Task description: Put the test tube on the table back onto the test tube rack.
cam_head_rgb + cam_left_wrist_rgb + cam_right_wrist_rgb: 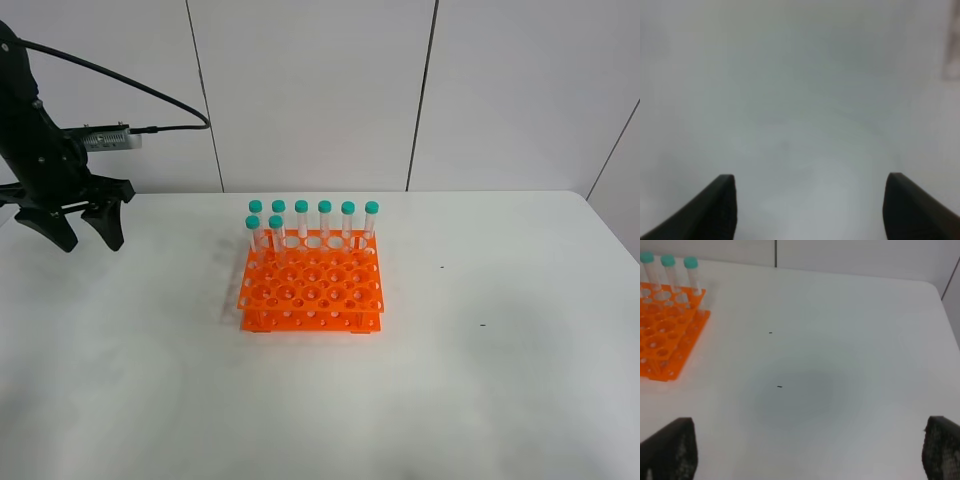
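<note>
Eight teal-capped clear tubes [301,222] stood in the bright orange plastic rack [312,285]; none apparently lay on the white table [500,380], both black grippers, left [75,222] and right [810,460], spread empty, task seemingly complete

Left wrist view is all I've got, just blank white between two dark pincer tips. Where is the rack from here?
Observer: In the high view the orange test tube rack stands mid-table, well to the right of the left pincer.
Operator: Any tube lying loose?
Observer: None that I can see. Eight teal-capped tubes stand upright in the rack, six along the back and two just in front at its left end.
Operator: And the right pincer?
Observer: The right pincer is open over bare table.
</note>
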